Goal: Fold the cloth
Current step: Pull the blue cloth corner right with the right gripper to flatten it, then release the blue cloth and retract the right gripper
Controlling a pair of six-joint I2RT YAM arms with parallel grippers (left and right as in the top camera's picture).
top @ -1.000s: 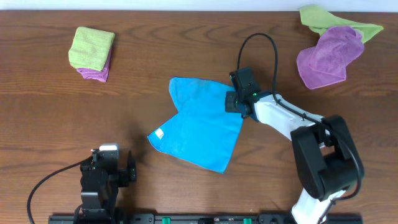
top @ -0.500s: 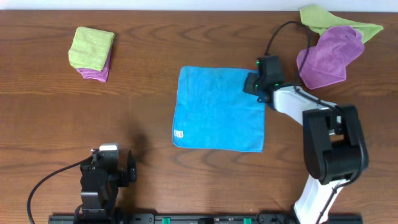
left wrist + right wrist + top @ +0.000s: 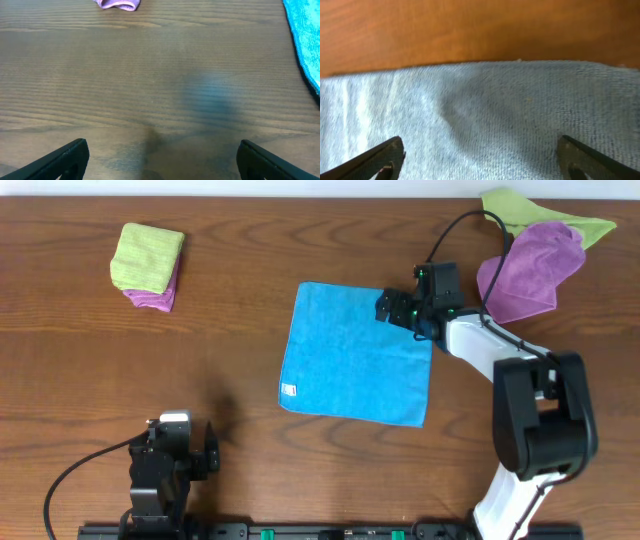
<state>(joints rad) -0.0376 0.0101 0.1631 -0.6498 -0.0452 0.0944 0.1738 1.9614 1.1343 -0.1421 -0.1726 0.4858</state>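
- Cloth (image 3: 355, 360) lies spread flat, ready for folding.
- Right gripper (image 3: 388, 308) hovers at its far corner, jaws wide, holding nothing (left gripper (image 3: 160, 157) parked, also wide).

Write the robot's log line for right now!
blue cloth: spread flat, unfolded | right gripper: open, over cloth's far right corner | left gripper: open, over table, off cloth

cloth (image 3: 350, 370) central, right tool (image 3: 386, 308) over its far edge, stack (image 3: 147, 252) far left
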